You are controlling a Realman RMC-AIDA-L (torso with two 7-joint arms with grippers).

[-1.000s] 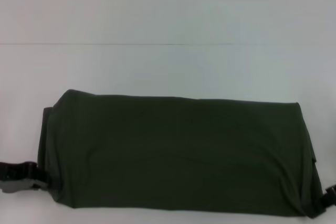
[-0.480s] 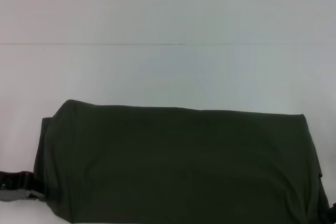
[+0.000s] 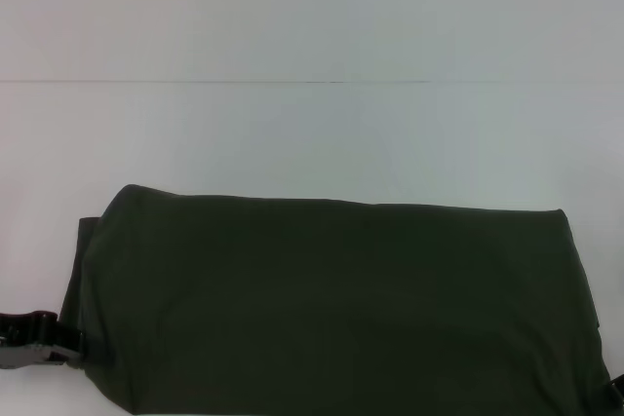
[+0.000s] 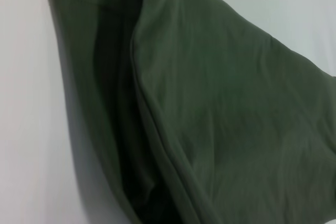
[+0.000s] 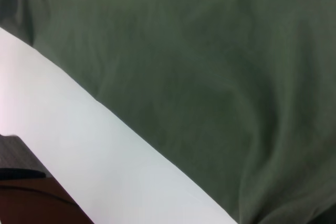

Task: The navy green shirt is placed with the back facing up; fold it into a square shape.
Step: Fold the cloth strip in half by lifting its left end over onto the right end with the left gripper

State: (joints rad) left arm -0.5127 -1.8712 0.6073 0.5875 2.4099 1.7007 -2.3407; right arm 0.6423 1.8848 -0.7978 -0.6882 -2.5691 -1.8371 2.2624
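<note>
The left end effector [image 3: 34,346] sits at the lower left edge of the head view, touching the shirt's [image 3: 331,299] left end; it looks clamped on the cloth there, though the fingertips are hidden behind the fabric, so that is a hedge. Only a dark sliver of the right end effector [image 3: 616,392] shows at the lower right corner, and I cannot tell whether it is open or closed.

The shirt lies as a wide, already narrowed band across the lower half of the frame on the white surface [image 3: 312,133], plain side up. The left wrist view shows doubled layers with a loose fold hanging.

To do this step well, both ends should probably travel together at even height, keeping the band taut so the layers do not slide, then lay one end squarely over the other.

Both arms reach in low from the frame's bottom corners, wrists near surface level.
</note>
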